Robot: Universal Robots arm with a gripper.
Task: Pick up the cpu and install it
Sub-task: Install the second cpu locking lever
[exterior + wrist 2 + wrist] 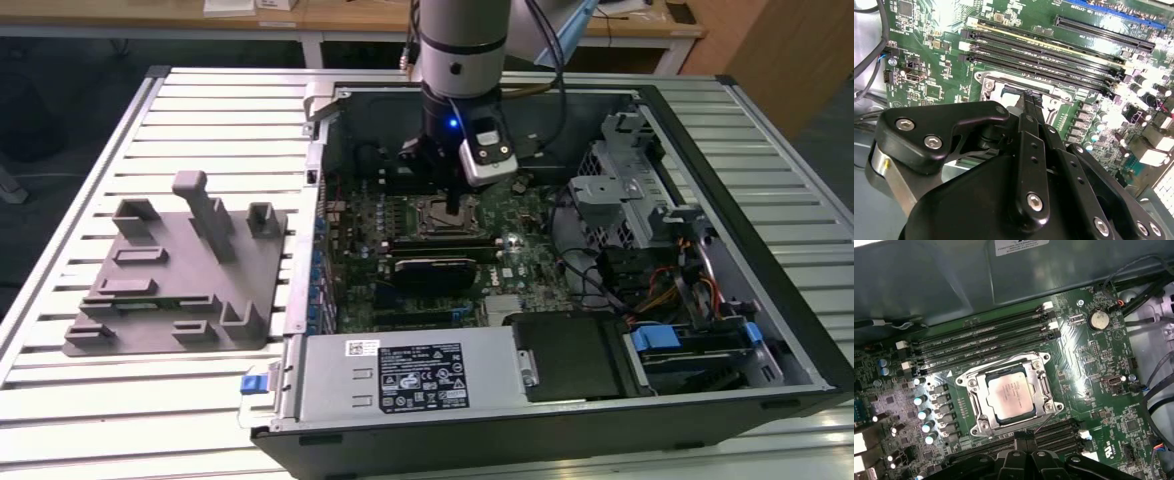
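Now | step: install, placing looks done | cpu is sitting in socket, mid motherboard | tool is hovering just over it, fingertips together, gripping nothing | next: likely securing the socket.

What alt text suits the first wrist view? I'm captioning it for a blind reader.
A silver cpu sits inside the metal socket on a green motherboard, beside black memory slots. The black gripper is at the socket's edge.
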